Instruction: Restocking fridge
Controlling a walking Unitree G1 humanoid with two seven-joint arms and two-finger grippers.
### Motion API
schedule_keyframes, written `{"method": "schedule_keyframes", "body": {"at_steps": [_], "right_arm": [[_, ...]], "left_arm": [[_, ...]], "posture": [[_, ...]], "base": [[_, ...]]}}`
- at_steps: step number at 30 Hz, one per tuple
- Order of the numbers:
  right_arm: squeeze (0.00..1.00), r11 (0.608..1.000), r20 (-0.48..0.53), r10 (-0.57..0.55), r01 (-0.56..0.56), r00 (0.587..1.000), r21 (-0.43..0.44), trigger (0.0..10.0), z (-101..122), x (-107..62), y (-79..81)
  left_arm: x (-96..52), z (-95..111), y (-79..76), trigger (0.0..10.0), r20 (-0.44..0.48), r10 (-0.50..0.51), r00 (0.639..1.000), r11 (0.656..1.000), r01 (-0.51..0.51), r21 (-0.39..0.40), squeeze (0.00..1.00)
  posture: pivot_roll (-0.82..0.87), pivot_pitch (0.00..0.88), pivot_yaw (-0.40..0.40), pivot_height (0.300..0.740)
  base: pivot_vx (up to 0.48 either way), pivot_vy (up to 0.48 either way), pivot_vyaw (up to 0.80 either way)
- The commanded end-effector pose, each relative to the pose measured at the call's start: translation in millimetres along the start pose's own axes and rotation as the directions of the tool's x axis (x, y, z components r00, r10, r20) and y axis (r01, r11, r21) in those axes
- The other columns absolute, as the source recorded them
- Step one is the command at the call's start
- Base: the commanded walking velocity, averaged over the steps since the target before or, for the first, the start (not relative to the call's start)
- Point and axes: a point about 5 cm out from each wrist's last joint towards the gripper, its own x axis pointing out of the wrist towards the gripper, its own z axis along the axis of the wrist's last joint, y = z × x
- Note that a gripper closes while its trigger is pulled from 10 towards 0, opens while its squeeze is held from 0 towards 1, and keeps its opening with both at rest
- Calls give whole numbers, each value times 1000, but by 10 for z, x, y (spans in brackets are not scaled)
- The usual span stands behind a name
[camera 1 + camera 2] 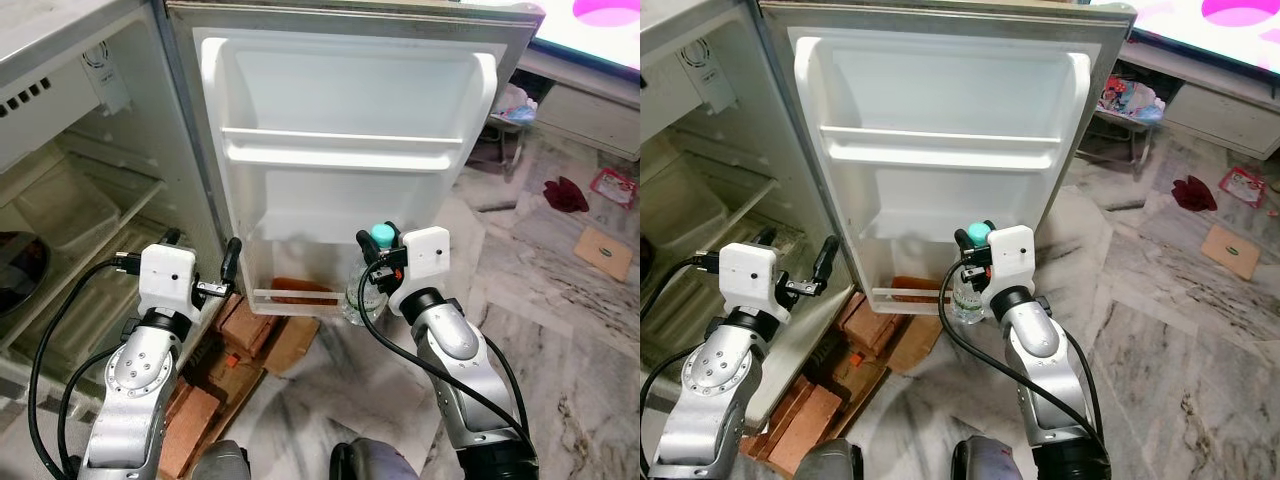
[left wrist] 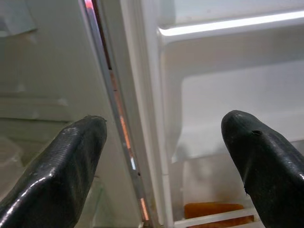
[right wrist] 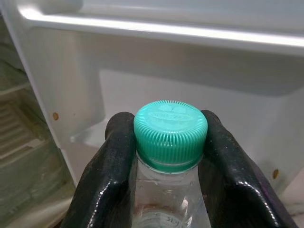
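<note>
A clear water bottle with a teal cap [image 1: 381, 235] is held upright at its neck; my right gripper [image 3: 169, 142] is shut on it. The bottle [image 1: 962, 300] hangs just in front of the right end of the lowest shelf rail [image 1: 295, 297] on the open white fridge door [image 1: 340, 200]. My left gripper [image 2: 164, 123] stands open with nothing between its fingers. It points at the hinge edge where the door meets the fridge body [image 1: 70, 220].
The door's upper shelf [image 1: 340, 150] holds nothing. Red bricks [image 1: 240, 325] and cardboard prop up the fridge at floor level. On the marble floor to the right lie a red cloth [image 1: 565, 193], a packet and a cardboard piece [image 1: 604, 250]. A low cabinet [image 1: 590, 110] stands beyond.
</note>
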Motion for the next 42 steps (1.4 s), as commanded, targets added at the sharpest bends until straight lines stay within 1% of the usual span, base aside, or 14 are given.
{"method": "schedule_keyframes", "body": {"at_steps": [1, 3, 4, 6, 8, 10, 14, 20, 21, 22, 26, 30, 37, 42], "right_arm": [[0, 1000, 34, 11, -10, 999, -4, 10000, 81, 20, 2], [0, 1000, 35, 7, -7, 999, -7, 10000, 87, 27, -17], [0, 1000, 35, 7, -7, 999, -7, 10000, 87, 27, -17], [0, 1000, 39, 1, 0, 999, -12, 10000, 100, 39, -58], [0, 1000, 39, 1, 0, 999, -12, 10000, 103, 40, -62], [0, 1000, 50, 2, -2, 999, -1, 10000, 124, 45, -54], [0, 1000, 53, 17, -17, 998, 0, 10000, 130, 47, -17], [0, 1000, 56, 21, -21, 998, -7, 10000, 150, 51, 6], [0, 999, 78, 19, -21, 997, 25, 10000, 223, 73, 20], [0, 999, 88, 22, -25, 996, 31, 10000, 260, 87, 32], [0, 999, 130, 42, -45, 991, 20, 10000, 382, 142, 80], [0, 999, 132, 43, -44, 990, 7, 10000, 390, 147, 71], [0, 999, 130, 40, -38, 991, -19, 10000, 392, 128, 47], [0, 999, 132, 38, -34, 991, -30, 10000, 396, 130, 41]], "left_arm": [[-2, 39, 4, 10000, 8, -1, 1000, 1000, 1, 7, 0], [0, 38, 0, 10000, 6, -4, 1000, 1000, 4, 2, 0], [0, 38, 0, 10000, 6, -4, 1000, 1000, 4, 2, 0], [13, 49, 39, 10000, 5, 45, 999, 999, -45, 9, 0], [17, 48, 44, 10000, 5, 52, 999, 999, -52, 13, 0], [23, 36, 42, 10000, 3, 49, 999, 999, -49, 5, 0], [27, 33, 40, 10000, 4, 47, 999, 999, -47, 9, 0], [29, 104, 82, 10000, 46, 73, 996, 996, -75, 48, 0], [33, 129, 110, 10000, 50, 94, 994, 994, -97, 46, 0], [35, 128, 122, 10000, 43, 100, 994, 994, -102, 49, 0], [29, 90, 153, 10000, 9, 89, 996, 995, -90, 41, 0], [15, 120, 158, 10000, 18, 88, 996, 996, -88, 4, 0], [-18, 119, 139, 10000, 16, 80, 997, 997, -80, -1, 0], [1, 137, 122, 10000, 26, 66, 998, 998, -65, -10, 0]], "posture": [[66, 127, -61, 705], [64, 127, -61, 690], [64, 127, -61, 690], [63, 125, -61, 670], [63, 124, -62, 660], [63, 123, -62, 645], [60, 120, -64, 630], [67, 120, -68, 630], [71, 120, -69, 630], [71, 117, -69, 630], [72, 122, -70, 630], [75, 130, -71, 630], [68, 134, -72, 630], [66, 138, -71, 630]], "base": [[0, 0, 0], [0, 0, 0], [0, 0, 0], [0, 0, 0], [0, 0, 0], [0, 0, 0], [0, 0, 0], [0, 0, 0], [0, 0, 0], [0, 0, 0], [0, 0, 0], [0, 0, 0], [0, 0, 0], [107, 0, 0]]}}
